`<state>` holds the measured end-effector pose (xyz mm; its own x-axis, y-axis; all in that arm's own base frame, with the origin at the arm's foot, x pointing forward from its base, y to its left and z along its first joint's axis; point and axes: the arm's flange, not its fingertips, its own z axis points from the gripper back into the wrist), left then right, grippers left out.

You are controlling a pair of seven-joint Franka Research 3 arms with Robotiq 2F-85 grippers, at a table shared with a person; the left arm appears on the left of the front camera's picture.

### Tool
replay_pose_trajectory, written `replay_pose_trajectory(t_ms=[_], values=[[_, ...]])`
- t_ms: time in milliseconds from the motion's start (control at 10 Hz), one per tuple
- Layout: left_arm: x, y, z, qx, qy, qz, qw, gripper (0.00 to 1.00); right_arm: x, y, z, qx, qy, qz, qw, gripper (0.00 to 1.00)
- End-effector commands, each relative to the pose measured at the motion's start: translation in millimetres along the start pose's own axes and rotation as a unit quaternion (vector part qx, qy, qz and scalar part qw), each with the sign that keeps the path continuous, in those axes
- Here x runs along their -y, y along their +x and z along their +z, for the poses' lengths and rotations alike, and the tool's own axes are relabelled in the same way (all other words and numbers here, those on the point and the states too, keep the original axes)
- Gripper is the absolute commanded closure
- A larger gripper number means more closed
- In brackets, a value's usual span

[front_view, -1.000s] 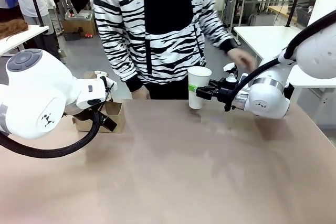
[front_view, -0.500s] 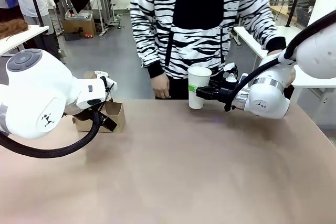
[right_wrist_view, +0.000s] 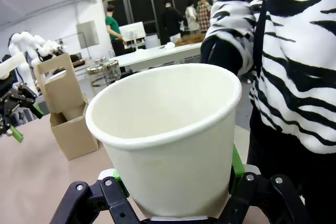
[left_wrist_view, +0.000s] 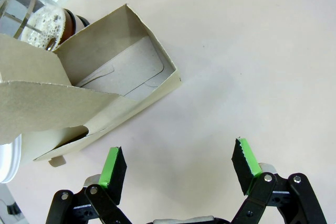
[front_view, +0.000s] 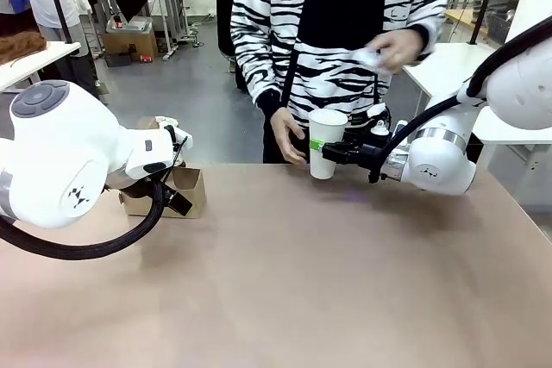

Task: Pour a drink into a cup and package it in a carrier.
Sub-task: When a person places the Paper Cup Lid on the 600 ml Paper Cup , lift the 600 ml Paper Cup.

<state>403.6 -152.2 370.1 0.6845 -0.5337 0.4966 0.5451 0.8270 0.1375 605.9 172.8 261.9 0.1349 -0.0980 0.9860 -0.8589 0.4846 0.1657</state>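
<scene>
My right gripper (front_view: pixel 331 152) is shut on the lower part of the white paper cup (front_view: pixel 327 141) and holds it upright just over the table's far edge. The cup (right_wrist_view: pixel 168 135) is open-topped and looks empty, its sides clamped by the green pads of the right gripper (right_wrist_view: pixel 176 203). The person's hand (front_view: pixel 287 137) hangs close beside the cup; the other hand (front_view: pixel 395 46) holds a small white object at chest height. My left gripper (left_wrist_view: pixel 179 166) is open above bare table beside the brown carrier (left_wrist_view: pixel 113 85) (front_view: pixel 183 192). A clear pitcher (left_wrist_view: pixel 48 23) with foamy brown drink stands behind the carrier.
The person in a zebra-striped top (front_view: pixel 336 15) stands at the far edge behind the cup. A white rounded item (left_wrist_view: pixel 7 162) lies left of the carrier. The tan table (front_view: pixel 302 282) stretches wide between the arms. My left arm's body (front_view: pixel 60 161) blocks part of the carrier.
The person has stepped right to behind the cup, raised one hand with a white object, and brought the other hand next to the cup. Both arms have stayed still.
</scene>
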Motion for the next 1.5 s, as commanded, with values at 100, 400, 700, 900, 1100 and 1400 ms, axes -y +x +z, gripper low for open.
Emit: replay_pose_trajectory(t_ms=[100,400,700,900,1100,1400], values=[[-0.4,-0.1,0.4,0.001,-0.001,0.001,1.0,0.0,-2.2,2.7,-2.5,0.004,0.001,0.0,1.0,0.2],[-0.4,-0.1,0.4,0.001,-0.001,0.001,1.0,0.0,-2.2,2.7,-2.5,0.004,0.001,0.0,1.0,0.2],[-0.4,-0.1,0.4,0.001,-0.001,0.001,1.0,0.0,-2.2,2.7,-2.5,0.004,0.001,0.0,1.0,0.2],[-0.4,-0.1,0.4,0.001,-0.001,0.001,1.0,0.0,-2.2,2.7,-2.5,0.004,0.001,0.0,1.0,0.2],[-0.4,-0.1,0.4,0.001,-0.001,0.001,1.0,0.0,-2.2,2.7,-2.5,0.004,0.001,0.0,1.0,0.2],[-0.4,-0.1,0.4,0.001,-0.001,0.001,1.0,0.0,-2.2,2.7,-2.5,0.004,0.001,0.0,1.0,0.2]])
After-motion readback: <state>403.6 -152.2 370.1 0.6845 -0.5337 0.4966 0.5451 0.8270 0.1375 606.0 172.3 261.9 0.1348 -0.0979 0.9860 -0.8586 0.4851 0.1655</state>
